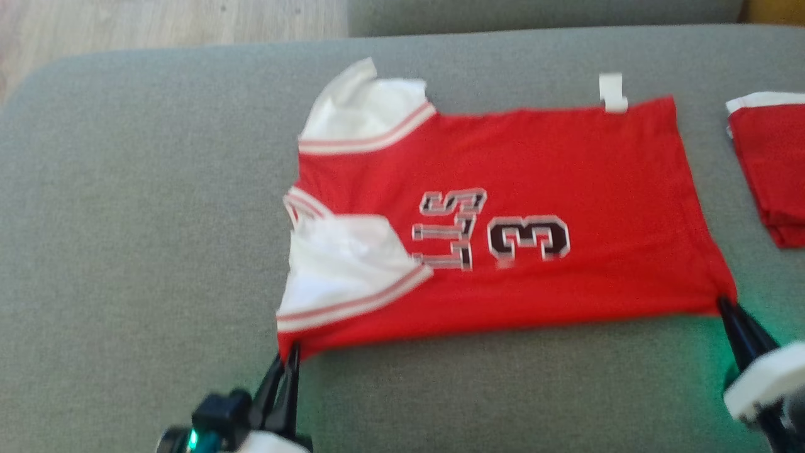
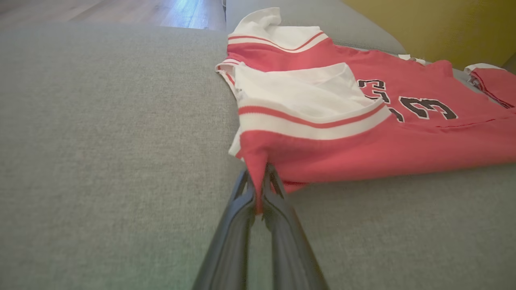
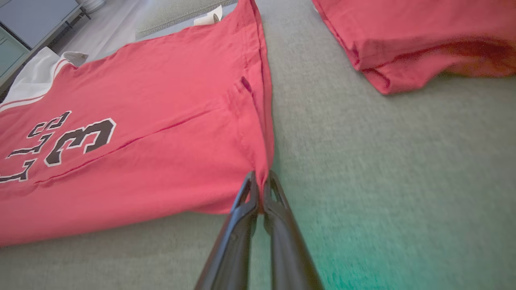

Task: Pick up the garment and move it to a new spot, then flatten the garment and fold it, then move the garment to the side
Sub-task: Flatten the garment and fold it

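Observation:
The garment (image 1: 534,189) is a red jersey with white sleeves and black lettering, on the grey sofa seat (image 1: 138,239) with its near side folded over onto the front, collar end to the left. My left gripper (image 1: 290,352) is shut on its near left corner, and the left wrist view shows red cloth of the garment (image 2: 363,149) pinched between the fingers of the left gripper (image 2: 258,189). My right gripper (image 1: 724,303) is shut on the near right hem corner. In the right wrist view the hem of the garment (image 3: 161,121) is clamped between the tips of the right gripper (image 3: 261,183).
A second folded red garment (image 1: 770,170) lies at the seat's right edge, seen close in the right wrist view (image 3: 423,36). A white tag (image 1: 613,93) pokes out at the jersey's far edge. Wooden floor (image 1: 157,25) lies beyond the seat's far left.

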Tool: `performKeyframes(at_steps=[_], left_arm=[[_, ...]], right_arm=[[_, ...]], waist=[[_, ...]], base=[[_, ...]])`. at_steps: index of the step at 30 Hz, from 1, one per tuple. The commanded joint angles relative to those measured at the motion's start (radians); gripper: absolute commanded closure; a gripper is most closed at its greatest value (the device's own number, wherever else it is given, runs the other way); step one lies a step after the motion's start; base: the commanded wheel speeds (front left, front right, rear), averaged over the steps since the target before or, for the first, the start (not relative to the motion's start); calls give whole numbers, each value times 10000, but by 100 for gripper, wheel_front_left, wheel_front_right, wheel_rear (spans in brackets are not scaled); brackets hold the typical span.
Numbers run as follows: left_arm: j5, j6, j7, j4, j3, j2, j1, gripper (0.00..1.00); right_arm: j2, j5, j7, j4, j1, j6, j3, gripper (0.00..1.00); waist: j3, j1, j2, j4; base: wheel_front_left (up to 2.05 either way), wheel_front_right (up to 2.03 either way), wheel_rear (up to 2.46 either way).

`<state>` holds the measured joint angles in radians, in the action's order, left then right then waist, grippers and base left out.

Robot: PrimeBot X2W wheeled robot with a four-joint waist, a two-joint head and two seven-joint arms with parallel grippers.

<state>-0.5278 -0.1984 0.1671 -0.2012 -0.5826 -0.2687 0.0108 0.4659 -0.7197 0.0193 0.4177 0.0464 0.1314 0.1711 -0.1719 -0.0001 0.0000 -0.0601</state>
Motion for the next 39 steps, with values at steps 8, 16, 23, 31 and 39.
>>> performKeyframes(at_steps=[8, 16, 23, 31, 39], left_arm=[[37, -467, -301, 1113, 131, -477, -884, 100], [11, -578, -839, 1405, -103, -639, -1145, 100], [109, -750, -1055, 1668, -165, -782, -1140, 0], [535, -285, -1602, 2141, 51, -978, 1356, 0], [464, 920, -2961, 1372, 821, -1522, 5716, 0]], right_arm=[[480, -157, 72, -1096, -1797, -7, -585, 100], [14, 292, 275, -1780, -2510, -7, -1231, 100], [-193, 969, 212, -2151, -2563, -7, -1684, 0], [-643, 1631, 194, -3307, -2253, -7, -1950, 0], [-904, 2060, 425, -3953, -1052, -7, -1515, 0]], waist=[[298, 1, 0, 0], [336, 1, 0, 109], [443, 1, 0, 200], [4, 1, 0, 325], [-1170, 1, 0, 899]], base=[[0, 0, 0], [0, 0, 0], [0, 0, 0], [0, 0, 0], [0, 0, 0]])
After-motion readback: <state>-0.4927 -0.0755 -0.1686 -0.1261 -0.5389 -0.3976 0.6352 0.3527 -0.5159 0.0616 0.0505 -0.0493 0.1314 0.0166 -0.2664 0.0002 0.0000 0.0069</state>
